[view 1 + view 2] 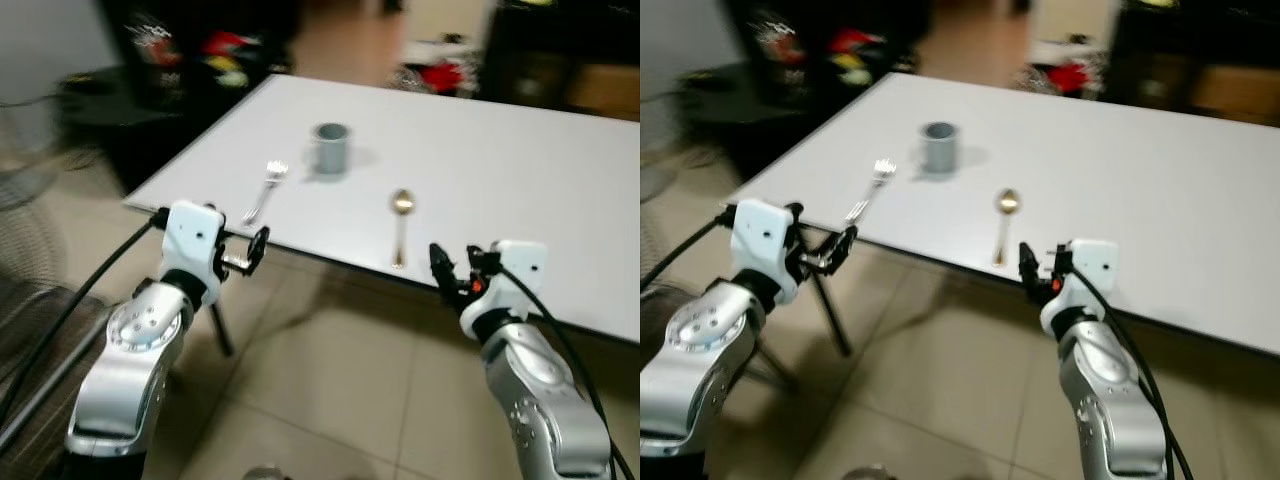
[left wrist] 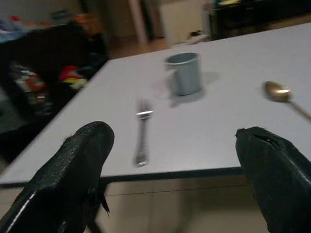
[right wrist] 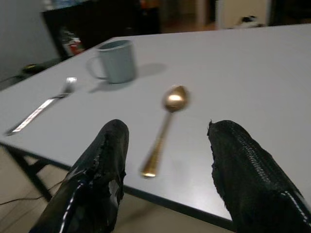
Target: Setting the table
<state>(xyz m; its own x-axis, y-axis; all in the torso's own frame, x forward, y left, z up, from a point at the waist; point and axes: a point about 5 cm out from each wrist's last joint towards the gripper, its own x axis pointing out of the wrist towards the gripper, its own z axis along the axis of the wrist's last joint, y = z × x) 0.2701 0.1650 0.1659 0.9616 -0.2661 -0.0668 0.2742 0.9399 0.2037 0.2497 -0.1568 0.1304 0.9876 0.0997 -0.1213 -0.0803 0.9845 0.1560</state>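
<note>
On the white table a grey mug stands upright near the front left. A silver fork lies to its left and a gold spoon to its right, both pointing at the front edge. My left gripper is open and empty, held above and in front of the table edge near the fork's handle. Off the edge just right of the spoon's handle, my right gripper is open and holds nothing. Neither gripper touches the table.
A black table leg slants down under the left corner onto the tiled floor. Dark furniture with red clutter stands behind the table. Black cables trail from my left arm.
</note>
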